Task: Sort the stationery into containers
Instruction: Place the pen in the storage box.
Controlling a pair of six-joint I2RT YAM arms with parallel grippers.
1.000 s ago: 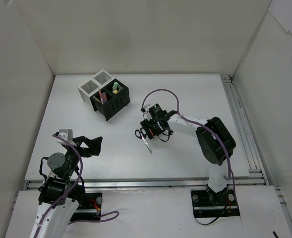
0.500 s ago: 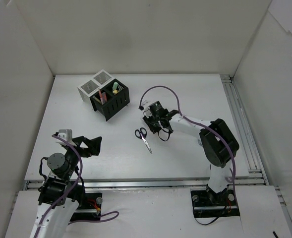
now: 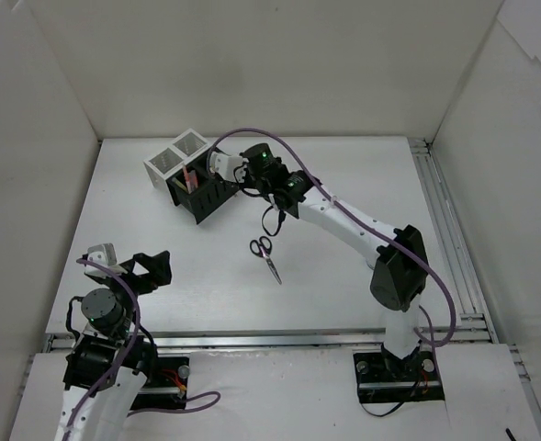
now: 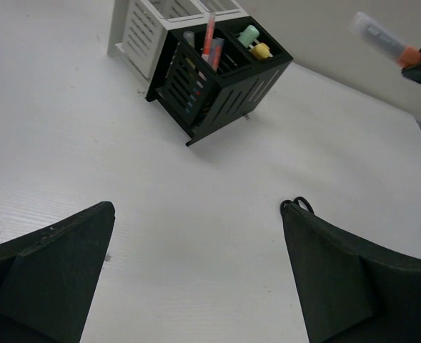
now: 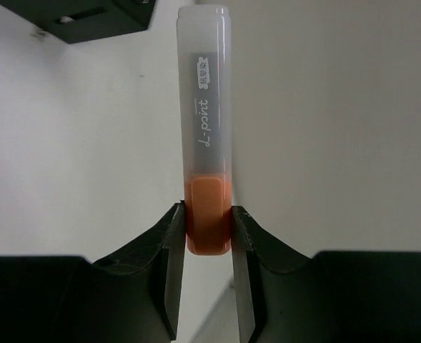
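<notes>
The containers (image 3: pixel 208 189) are two white and two black mesh cups at the back left. They also show in the left wrist view (image 4: pixel 224 82). One black cup holds slim pens, the other a green and a yellow highlighter. My right gripper (image 3: pixel 235 171) is shut on an orange highlighter (image 3: pixel 220 163) with a clear cap and holds it in the air at the black cups' right edge. The right wrist view shows the pads clamping the orange end (image 5: pixel 207 214). Black-handled scissors (image 3: pixel 266 254) lie on the table mid-way. My left gripper (image 3: pixel 155 266) is open and empty at the near left.
White walls enclose the table on three sides. A metal rail (image 3: pixel 449 239) runs along the right edge. The right arm's purple cable (image 3: pixel 343 216) loops over the table's middle. The scissors' handles (image 4: pixel 297 204) peek past my left gripper's right finger (image 4: pixel 353 279).
My right arm has swung from beside the scissors up and left to the containers, carrying the orange highlighter. My left arm has drawn back a little to the left.
</notes>
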